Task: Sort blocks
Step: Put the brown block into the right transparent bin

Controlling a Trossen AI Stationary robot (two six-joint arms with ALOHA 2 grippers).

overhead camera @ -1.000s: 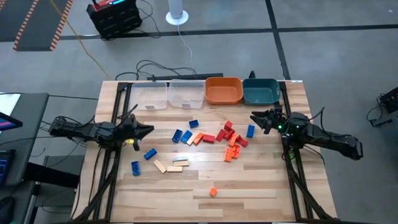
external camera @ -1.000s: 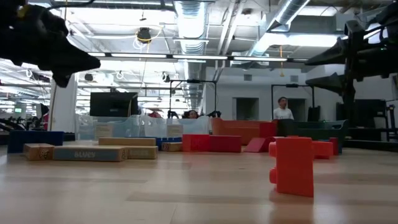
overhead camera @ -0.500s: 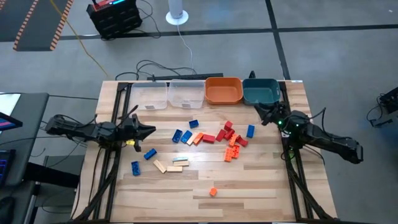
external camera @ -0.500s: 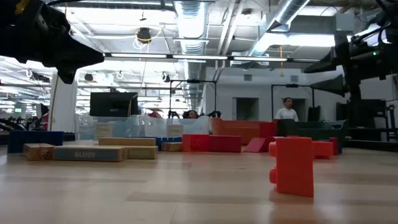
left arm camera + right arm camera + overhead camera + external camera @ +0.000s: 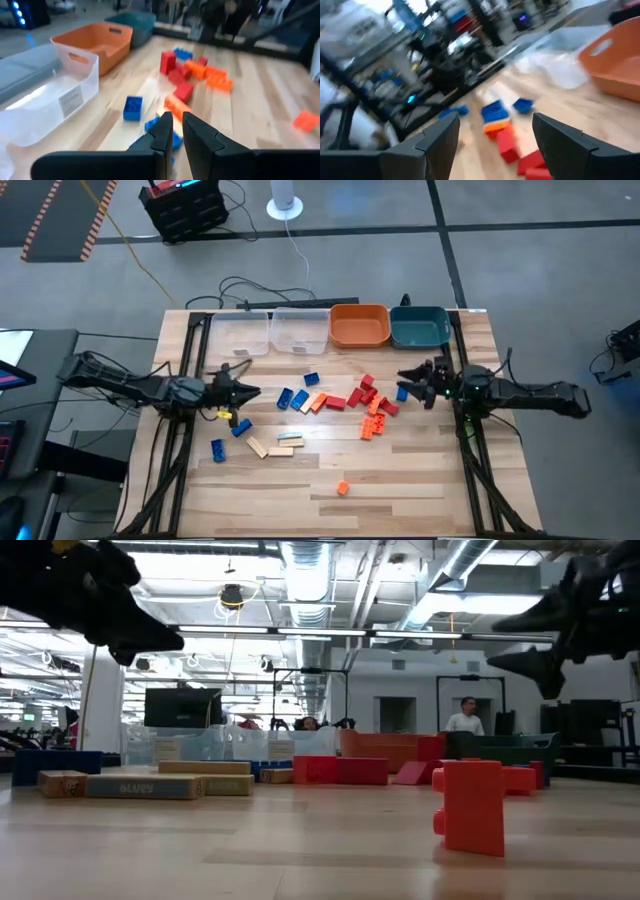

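Across the wooden table [image 5: 400, 480] the blocks [image 5: 345, 402] lie scattered mid-board below the bins [image 5: 359, 326], so the right gripper [image 5: 408, 379] hangs spread wide beside a blue one (likely its target) while the left gripper [image 5: 252, 391] hangs pinched empty.

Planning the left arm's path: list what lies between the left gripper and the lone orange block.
In the high view, between left gripper and lone orange block: a blue block and tan blocks.
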